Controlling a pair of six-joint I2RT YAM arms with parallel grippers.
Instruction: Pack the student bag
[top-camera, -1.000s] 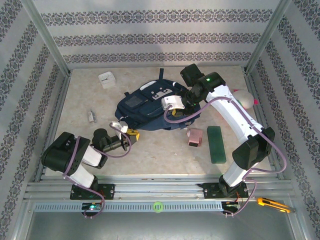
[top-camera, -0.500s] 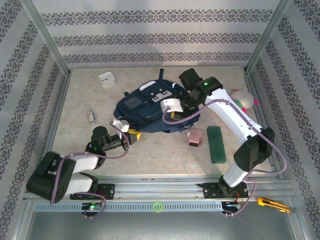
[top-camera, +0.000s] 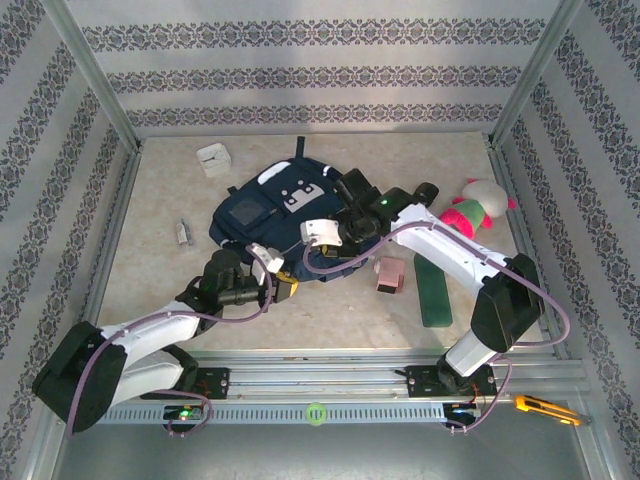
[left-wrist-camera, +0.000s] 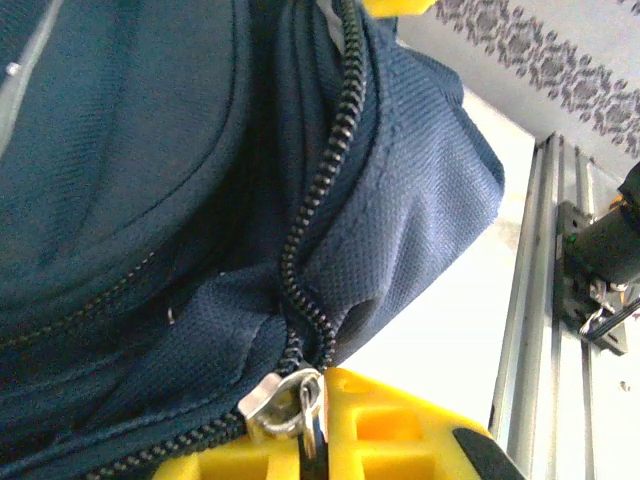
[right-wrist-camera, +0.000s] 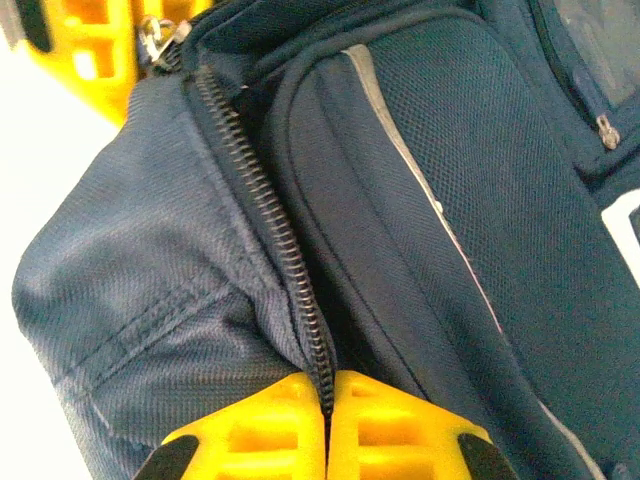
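**Both arms on the zipper, nothing packed yet**

The student bag (top-camera: 262, 212) lies flat in the middle of the surface (top-camera: 150, 270), navy front facing up, its pale patch towards the far end. Both arms crowd its near edge. In the left wrist view, the left gripper (left-wrist-camera: 312, 395) has its yellow jaws clenched on the metal zipper pull (left-wrist-camera: 283, 405). The right gripper (right-wrist-camera: 328, 388) has its jaws pressed tight together, pinching the bag's fabric right at the zipper teeth (right-wrist-camera: 262, 210).

This looks like the opening step. One side anchors the cloth while the other works the slider. The teeth look parted along the stretch between the two grips, so the main compartment reads as already partly open. The plush toy (top-camera: 478, 198), the green case (top-camera: 433, 288) and the pink item (top-camera: 388, 274) lie out on the surface to the right.

Next up, by my read, is a steady pull on the slider along the curved track while the fabric is kept taut. The cloth is soft and bunches into folds near the slider, so it could snag there.
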